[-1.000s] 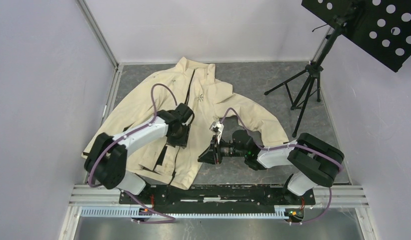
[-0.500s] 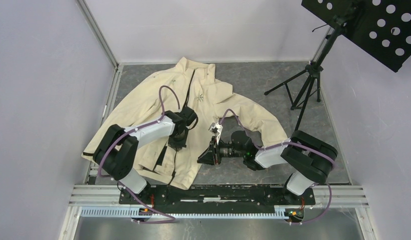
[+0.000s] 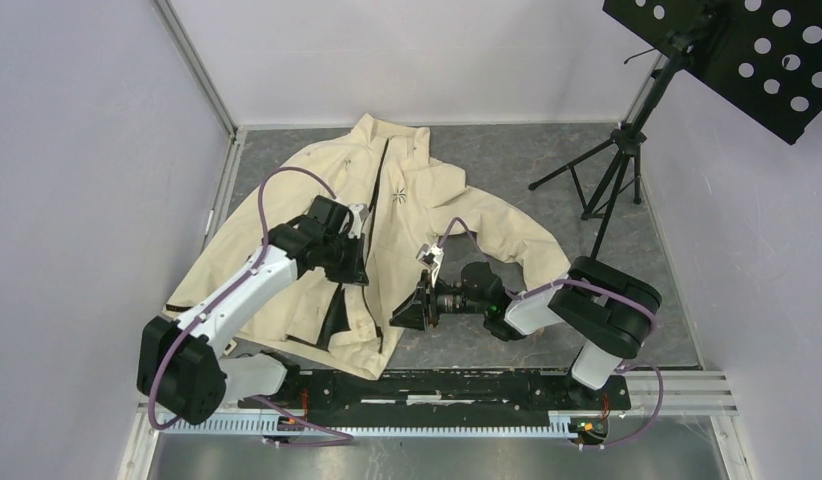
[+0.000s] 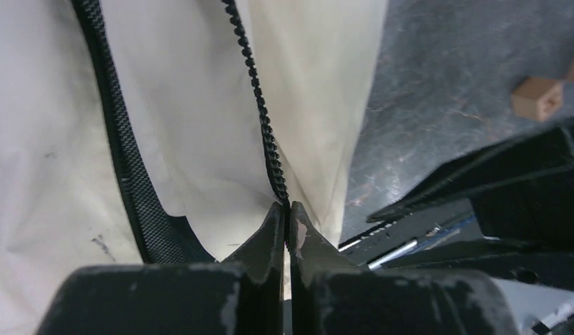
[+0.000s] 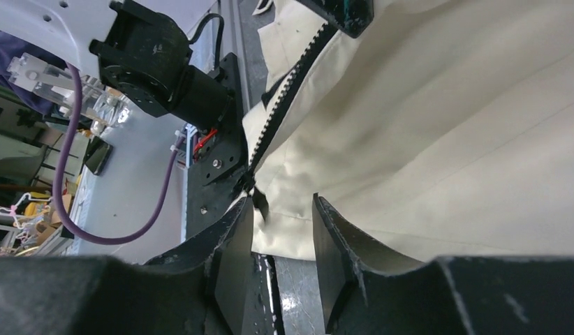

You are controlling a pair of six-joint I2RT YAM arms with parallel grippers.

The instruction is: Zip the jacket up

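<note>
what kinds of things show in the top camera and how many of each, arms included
jacket: 1
music stand: 1
robot arms: 2 (left arm, right arm)
total: 4

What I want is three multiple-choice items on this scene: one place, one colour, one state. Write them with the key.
1. The music stand is:
A) at the table's far right
B) at its near left
C) between the arm bases

2. The jacket's zipper is:
A) white
B) black
C) red

3. The left gripper is:
A) wide open
B) out of view
C) shut on the zipper

Key: A, it stands far right of the jacket. B, dark teeth show against cream fabric. C, it is closed on the teeth with no gap.
</note>
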